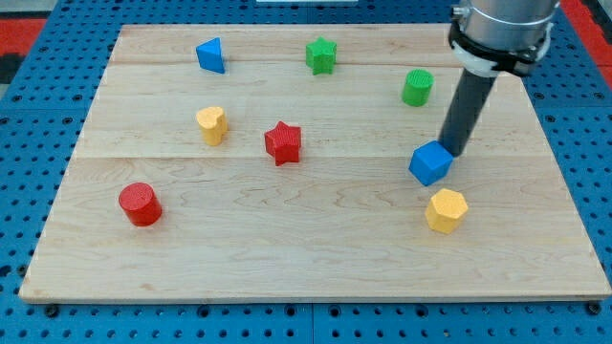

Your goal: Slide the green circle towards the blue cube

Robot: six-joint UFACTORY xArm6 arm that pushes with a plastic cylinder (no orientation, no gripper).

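The green circle, a short green cylinder, stands near the view's top right of the wooden board. The blue cube sits below it, toward the view's right middle. My tip is at the end of the dark rod, right at the blue cube's upper right corner, seemingly touching it. The tip is below and slightly right of the green circle, well apart from it.
A yellow hexagon block lies just below the blue cube. A green star and a blue triangle are near the top. A yellow block, a red star and a red cylinder lie to the left.
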